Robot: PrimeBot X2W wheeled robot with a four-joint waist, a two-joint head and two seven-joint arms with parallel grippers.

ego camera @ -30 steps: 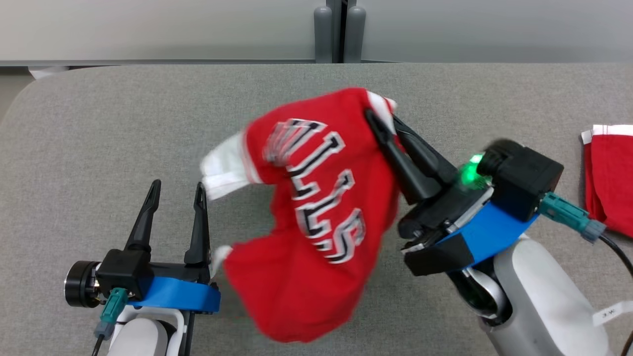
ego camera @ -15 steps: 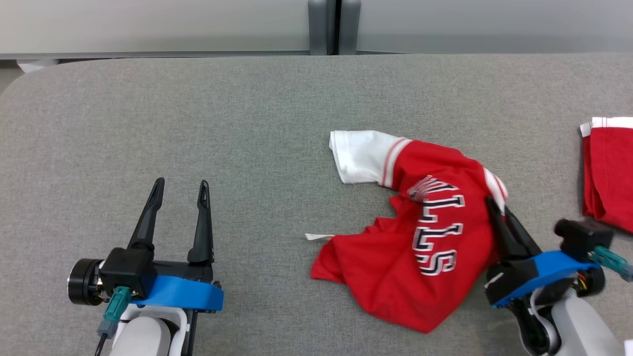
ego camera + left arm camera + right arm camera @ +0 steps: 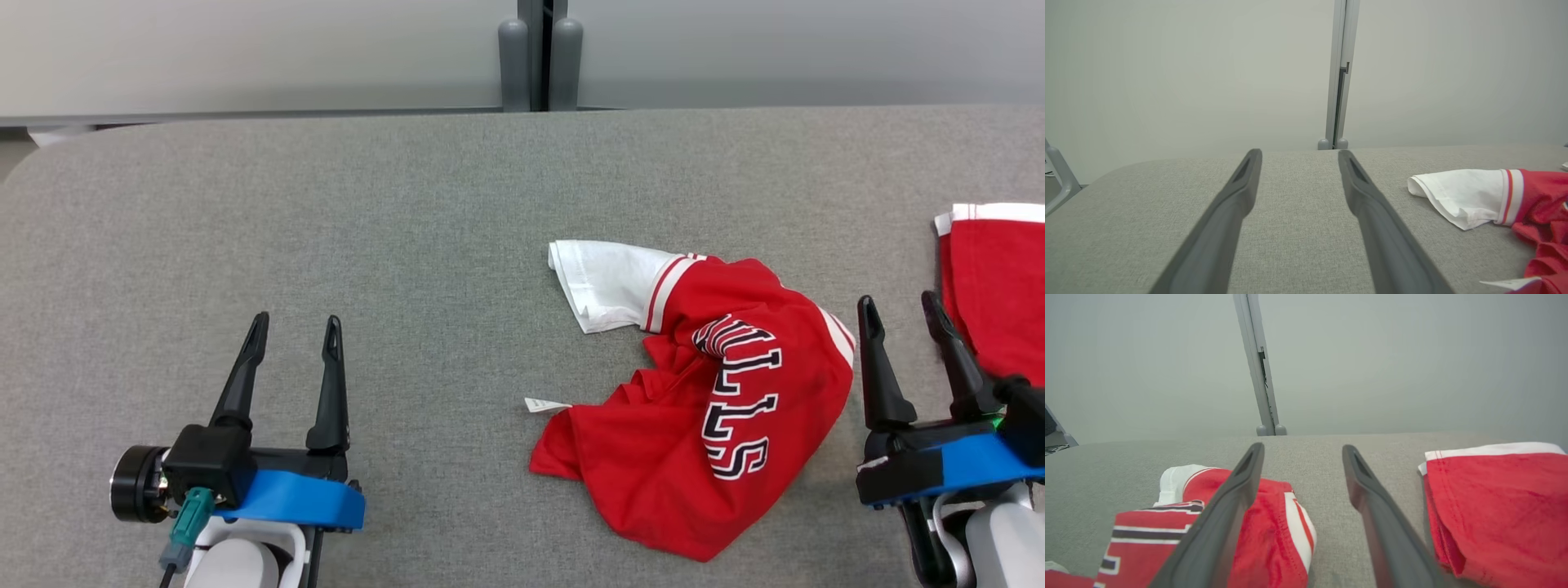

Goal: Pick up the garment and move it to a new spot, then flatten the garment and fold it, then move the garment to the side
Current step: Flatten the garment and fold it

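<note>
Right gripper (image 3: 899, 300) stands with its two dark fingers spread and nothing between them, just beside the right edge of the garment (image 3: 669, 441); whether the nearer finger touches the cloth cannot be told. Its own wrist view shows that gripper (image 3: 1303, 446) with grey felt and the garment's red and white edge seen through the gap and the rest of the garment (image 3: 1274, 535) lying under and to the left of the left finger. The left gripper (image 3: 295, 321) is likewise spread wide and empty, well apart from the garment on the left side of the table (image 3: 408, 212), fingers pointing away from the robot. One garment lies crumpled right of the table's middle: a red jersey bent in a curve, its long axis running roughly from far to near, with black and white lettering strung along that line. Its one visible white sleeve (image 3: 608, 282) points to the far left, and a small white label (image 3: 545, 404) sticks out leftward lower down. A second piece, a folded red cloth (image 3: 992, 294) with a white edge, lies at the table's right margin, just beyond the right gripper. Two grey posts rise behind the table.
</note>
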